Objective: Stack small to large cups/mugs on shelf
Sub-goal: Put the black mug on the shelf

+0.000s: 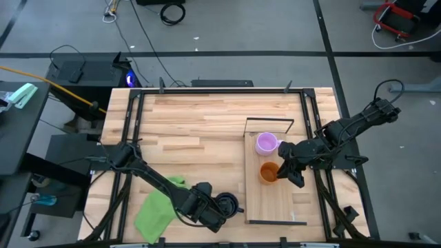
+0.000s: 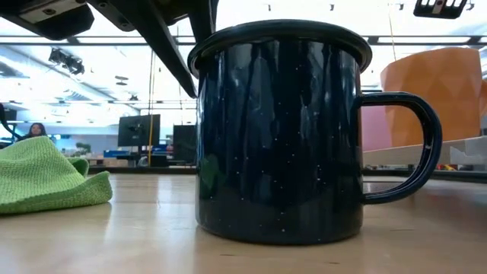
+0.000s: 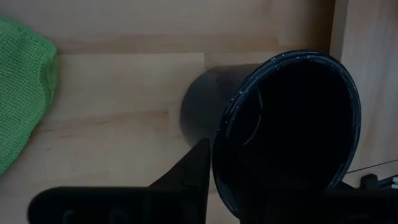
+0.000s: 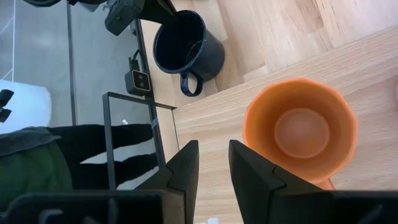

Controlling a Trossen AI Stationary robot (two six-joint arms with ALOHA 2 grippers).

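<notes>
1. high view: the shelf [image 1: 270, 200] lies flat on the worktop [image 1: 200, 117], long axis running from near edge to far edge. on it stand the purple mug [image 1: 267, 143] and, nearer, the orange mug [image 1: 269, 172], both mouth up. the right claw [image 1: 291, 172] sits just beside the orange mug. the left claw [image 1: 219, 209] is at the black mug [image 1: 227, 203], which is mostly in view beside it, on the worktop between the green cloth [image 1: 157, 207] and the shelf.
2. low view: the black mug [image 2: 278, 129] stands upright, handle towards the shelf; the orange mug [image 2: 434, 99] is cut off behind it. the purple mug is partly seen.
3. left wrist view: the black mug [image 3: 286, 130] fills the middle and right of the frame; one finger [image 3: 189, 177] lies outside its rim, the other is hidden, so i cannot tell its grip.
4. right wrist view: the right claw [image 4: 214, 165], fingers part open and holding nothing, is beside the orange mug [image 4: 301, 134].
</notes>
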